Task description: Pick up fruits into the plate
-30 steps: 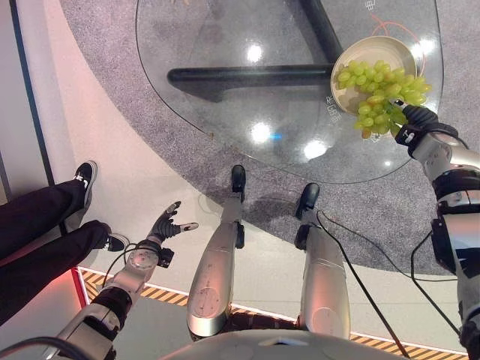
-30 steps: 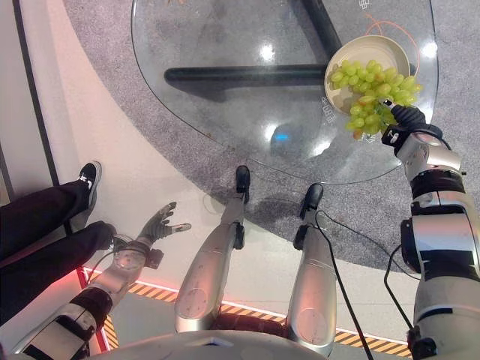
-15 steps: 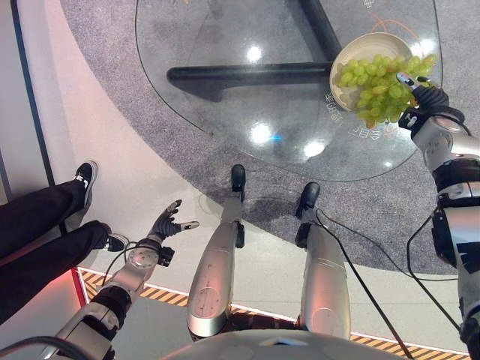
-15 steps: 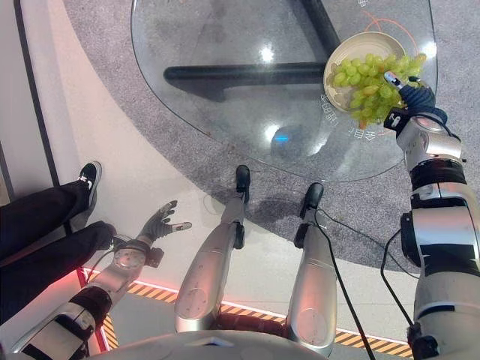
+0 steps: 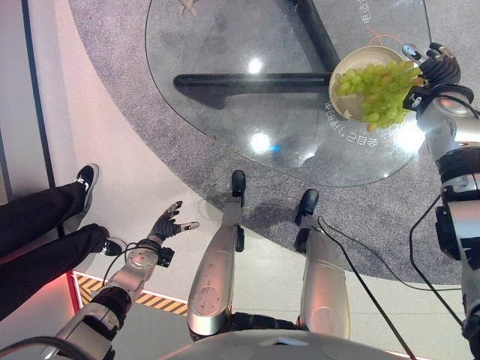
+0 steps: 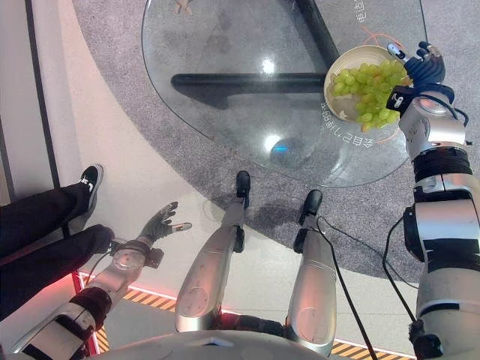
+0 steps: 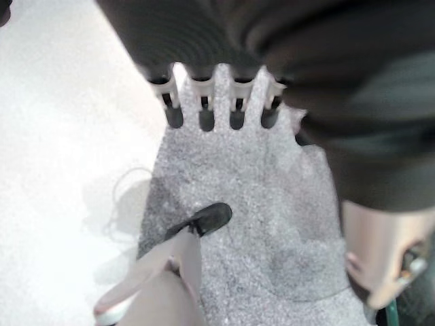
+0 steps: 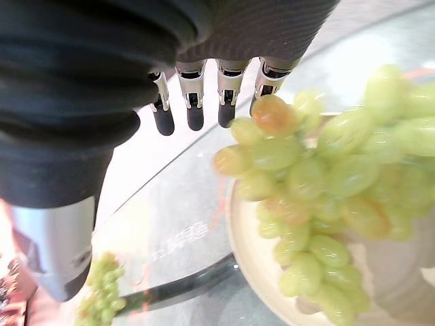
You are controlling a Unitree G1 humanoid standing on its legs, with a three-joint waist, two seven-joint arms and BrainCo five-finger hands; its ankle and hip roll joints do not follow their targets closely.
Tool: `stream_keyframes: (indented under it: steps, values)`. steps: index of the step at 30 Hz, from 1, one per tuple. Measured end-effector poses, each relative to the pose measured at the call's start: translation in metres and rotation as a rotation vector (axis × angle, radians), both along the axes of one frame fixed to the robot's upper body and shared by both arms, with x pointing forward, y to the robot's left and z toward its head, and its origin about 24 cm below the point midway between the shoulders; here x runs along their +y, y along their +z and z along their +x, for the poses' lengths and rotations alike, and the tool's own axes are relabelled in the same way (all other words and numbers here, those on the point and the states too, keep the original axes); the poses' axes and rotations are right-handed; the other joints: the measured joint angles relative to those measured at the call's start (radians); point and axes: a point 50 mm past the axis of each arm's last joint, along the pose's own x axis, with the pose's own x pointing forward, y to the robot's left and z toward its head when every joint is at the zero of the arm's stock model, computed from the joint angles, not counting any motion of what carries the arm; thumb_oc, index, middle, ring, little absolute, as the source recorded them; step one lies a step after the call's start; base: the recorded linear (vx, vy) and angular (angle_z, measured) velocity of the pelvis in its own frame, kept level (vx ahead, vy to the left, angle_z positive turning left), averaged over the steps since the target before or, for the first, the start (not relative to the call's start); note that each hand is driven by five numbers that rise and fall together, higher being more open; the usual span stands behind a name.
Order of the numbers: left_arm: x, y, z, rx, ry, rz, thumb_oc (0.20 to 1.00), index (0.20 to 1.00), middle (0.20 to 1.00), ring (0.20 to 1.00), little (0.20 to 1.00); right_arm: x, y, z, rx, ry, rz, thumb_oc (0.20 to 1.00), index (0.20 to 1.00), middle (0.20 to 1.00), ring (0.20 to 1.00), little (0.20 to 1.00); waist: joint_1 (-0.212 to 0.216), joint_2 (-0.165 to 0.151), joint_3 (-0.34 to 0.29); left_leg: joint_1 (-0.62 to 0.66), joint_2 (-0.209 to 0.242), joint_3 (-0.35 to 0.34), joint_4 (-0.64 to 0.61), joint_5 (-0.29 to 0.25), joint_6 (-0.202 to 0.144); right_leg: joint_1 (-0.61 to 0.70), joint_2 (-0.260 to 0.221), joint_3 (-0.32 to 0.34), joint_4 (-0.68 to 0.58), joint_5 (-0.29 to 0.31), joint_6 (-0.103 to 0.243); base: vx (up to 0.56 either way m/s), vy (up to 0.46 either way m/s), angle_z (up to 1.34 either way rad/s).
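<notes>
A large bunch of green grapes [image 5: 375, 90] lies in the cream plate [image 5: 358, 58] at the right side of the glass table [image 5: 240, 112], spilling over the plate's near rim. My right hand [image 5: 437, 72] is at the plate's right edge, open, its fingers straight. In the right wrist view its fingertips [image 8: 195, 115] are beside the grapes [image 8: 306, 176], one tip touching a grape. My left hand [image 5: 168, 226] hangs open low on the left above the floor, with nothing in it; its fingers [image 7: 204, 112] are straight.
A person's dark-trousered legs and black shoes [image 5: 86, 178] are at the left on the pale floor. The table's black base [image 5: 247, 79] shows through the glass. A small tan thing [image 5: 187, 6] lies at the table's far edge. Grey carpet [image 5: 390, 225] surrounds the table.
My right hand let go of the grape bunch at the plate's near right rim and moved up. Its fingers are now straight and the grapes rest in the plate. The camera shifted slightly.
</notes>
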Motion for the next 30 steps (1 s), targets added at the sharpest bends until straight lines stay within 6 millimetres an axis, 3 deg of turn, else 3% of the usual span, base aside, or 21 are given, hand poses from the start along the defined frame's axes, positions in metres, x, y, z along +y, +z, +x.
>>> stream_keyframes:
  steps: [4,11,16,21,23,26,28,30]
  values:
    - [0.001,-0.004,-0.002,0.019,0.012,-0.006,1.000,1.000,1.000,1.000,1.000,0.002,0.006,-0.001,0.000,-0.020,-0.138,1.000,1.000,1.000,1.000,1.000,0.000,0.000,0.000,0.034,0.000,-0.006,0.000,0.000,0.000,0.045,0.000,-0.010,-0.012,0.001,-0.001,0.03,0.016,0.06]
    - [0.001,-0.007,-0.003,0.045,0.015,-0.015,1.000,1.000,1.000,1.000,1.000,0.018,0.028,-0.005,-0.147,0.027,-0.247,1.000,1.000,1.000,1.000,1.000,0.000,-0.001,0.000,0.104,0.006,-0.027,-0.001,-0.006,-0.004,0.142,0.008,-0.038,-0.045,0.001,-0.002,0.03,-0.005,0.09]
    - [0.005,-0.015,-0.008,0.090,0.039,-0.030,1.000,1.000,1.000,1.000,1.000,0.017,0.007,-0.010,-0.137,0.052,-0.253,1.000,1.000,1.000,1.000,1.000,0.000,-0.006,0.001,0.196,0.011,-0.036,-0.004,-0.025,-0.005,0.265,0.018,-0.055,-0.096,0.003,-0.004,0.06,-0.004,0.07]
    - [0.010,-0.021,-0.016,0.126,0.077,-0.073,1.000,1.000,1.000,1.000,1.000,0.007,-0.033,-0.026,-0.116,0.090,-0.154,1.000,1.000,1.000,1.000,1.000,-0.010,-0.031,-0.010,0.276,0.019,-0.030,-0.008,-0.056,-0.006,0.376,0.035,-0.052,-0.171,0.018,-0.002,0.14,-0.019,-0.03]
    - [0.015,-0.029,-0.026,0.167,0.118,-0.092,1.000,1.000,1.000,1.000,1.000,0.013,-0.079,-0.033,-0.047,0.141,-0.033,1.000,1.000,1.000,1.000,1.000,-0.025,-0.078,-0.038,0.310,0.021,-0.025,-0.009,-0.068,-0.010,0.428,0.043,-0.052,-0.216,0.025,-0.002,0.15,-0.032,-0.05]
    - [0.021,-0.039,-0.040,0.224,0.160,-0.101,1.000,1.000,1.000,1.000,1.000,0.029,-0.130,-0.045,0.016,0.197,0.112,1.000,1.000,1.000,1.000,1.000,-0.046,-0.133,-0.092,0.336,0.023,-0.019,-0.025,-0.076,-0.014,0.462,0.048,-0.052,-0.255,0.032,-0.002,0.14,0.005,-0.05]
    - [0.022,-0.048,-0.052,0.270,0.178,-0.111,1.000,1.000,1.000,1.000,1.000,0.048,-0.184,-0.067,0.109,0.249,0.233,1.000,1.000,1.000,1.000,1.000,-0.056,-0.169,-0.145,0.377,0.021,-0.001,-0.032,-0.096,-0.015,0.506,0.049,-0.044,-0.286,0.032,-0.002,0.16,0.030,-0.14]
    - [0.017,-0.055,-0.062,0.292,0.205,-0.149,1.000,1.000,1.000,1.000,1.000,0.058,-0.227,-0.094,0.204,0.270,0.308,1.000,1.000,1.000,1.000,1.000,-0.064,-0.175,-0.199,0.405,0.014,0.007,-0.032,-0.113,-0.014,0.540,0.045,-0.037,-0.308,0.032,-0.002,0.18,0.022,-0.15]
